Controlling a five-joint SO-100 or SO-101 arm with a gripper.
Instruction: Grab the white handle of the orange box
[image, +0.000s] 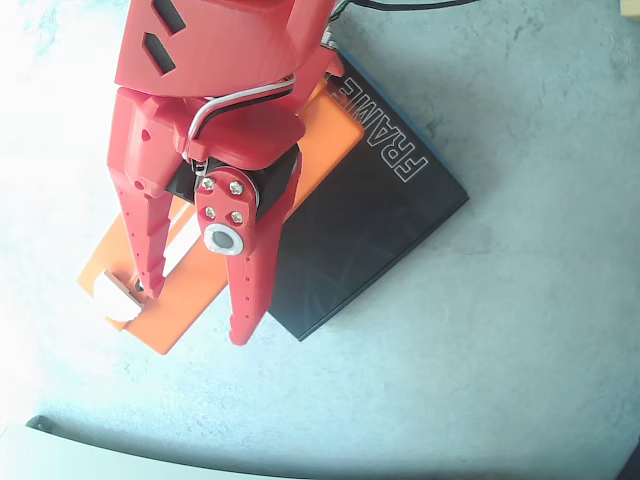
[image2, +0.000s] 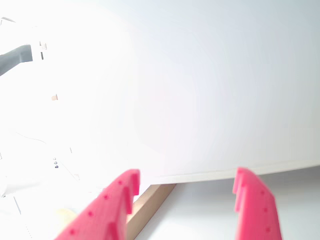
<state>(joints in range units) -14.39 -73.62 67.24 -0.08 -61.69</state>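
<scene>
Hovering with pincer (image: 195, 310) spread wide over orange box (image: 205, 285), neither fingertip touching white handle (image: 115, 298). Lying partly under orange box on bench (image: 520, 330): black case (image: 370, 225) reading "FRAME".

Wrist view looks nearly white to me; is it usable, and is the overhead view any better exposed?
Wrist view: heavily overexposed and soft, only the red gripper fingertips and a strip of wood edge read clearly. Overhead view: mostly fine, with the orange box, black box and its lettering sharp, but the left side blows out, nearly swallowing the white handle.
</scene>
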